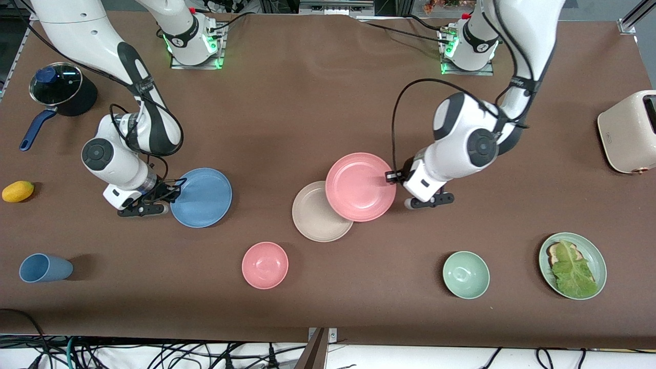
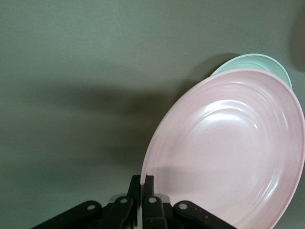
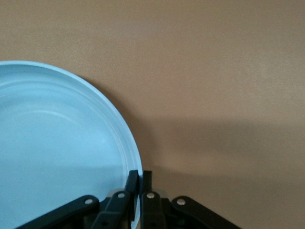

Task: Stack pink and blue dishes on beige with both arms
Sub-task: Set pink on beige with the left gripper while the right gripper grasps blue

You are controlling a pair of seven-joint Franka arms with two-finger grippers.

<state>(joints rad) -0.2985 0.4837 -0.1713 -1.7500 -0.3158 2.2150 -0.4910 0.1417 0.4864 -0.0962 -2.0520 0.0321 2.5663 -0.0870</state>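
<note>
My left gripper is shut on the rim of the pink plate. The plate is held tilted, and its edge overlaps the beige plate, which lies on the table mid-way along it. In the left wrist view the fingers pinch the pink plate, and a pale rim of the beige plate peeks out past it. My right gripper is shut on the rim of the blue plate toward the right arm's end. The right wrist view shows the same grip on the blue plate.
Nearer the front camera are a pink bowl, a mint bowl, a mint plate with lettuce and a blue cup. A yellow fruit and a lidded pot sit at the right arm's end, a toaster at the left arm's.
</note>
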